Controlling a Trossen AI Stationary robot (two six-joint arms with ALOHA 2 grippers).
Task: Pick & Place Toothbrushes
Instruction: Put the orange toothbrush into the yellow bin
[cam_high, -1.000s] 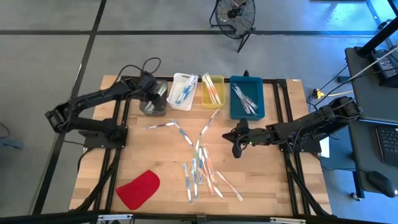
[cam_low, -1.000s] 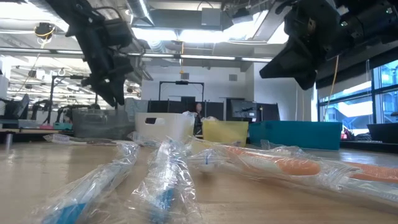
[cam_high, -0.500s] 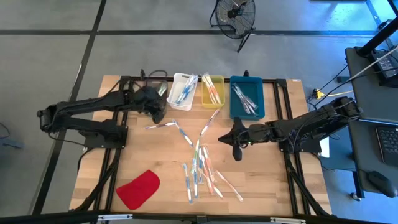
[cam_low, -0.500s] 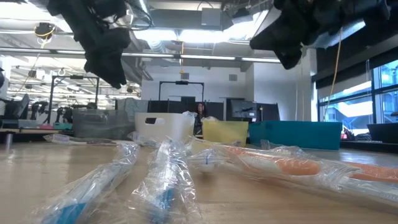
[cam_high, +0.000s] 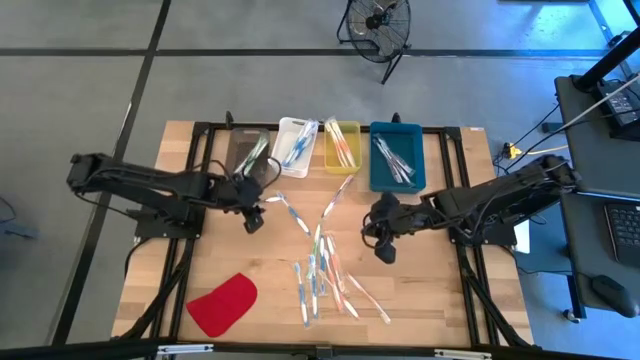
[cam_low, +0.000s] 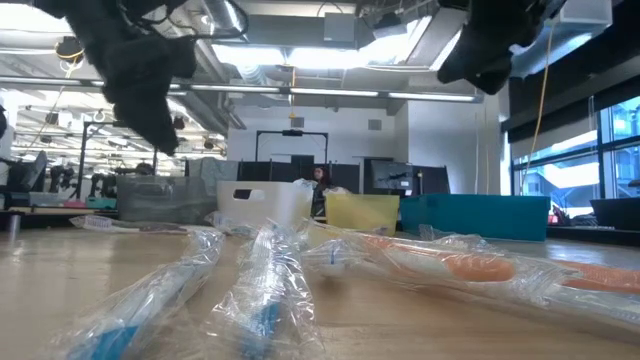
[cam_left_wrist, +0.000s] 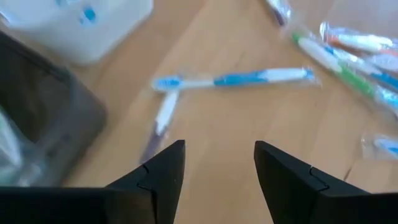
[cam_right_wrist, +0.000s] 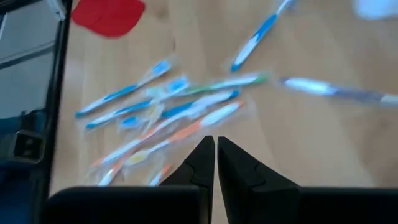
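toothbrushes (cam_high: 322, 270) mostly lengthwise toward bins (cam_high: 340, 146)

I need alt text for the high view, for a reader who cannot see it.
Two dark arms reach over a wooden table: the open left claw and the shut right claw flank scattered wrapped toothbrushes. Four bins line the far edge.

You have a pale wood table (cam_high: 200, 270) with visible grain, matt. The toothbrushes (cam_high: 318, 270) look like smooth plastic in glossy, crinkled clear wrappers. The bins (cam_high: 396, 158) look like plastic; both grippers' fingers (cam_left_wrist: 163, 174) are matt black.
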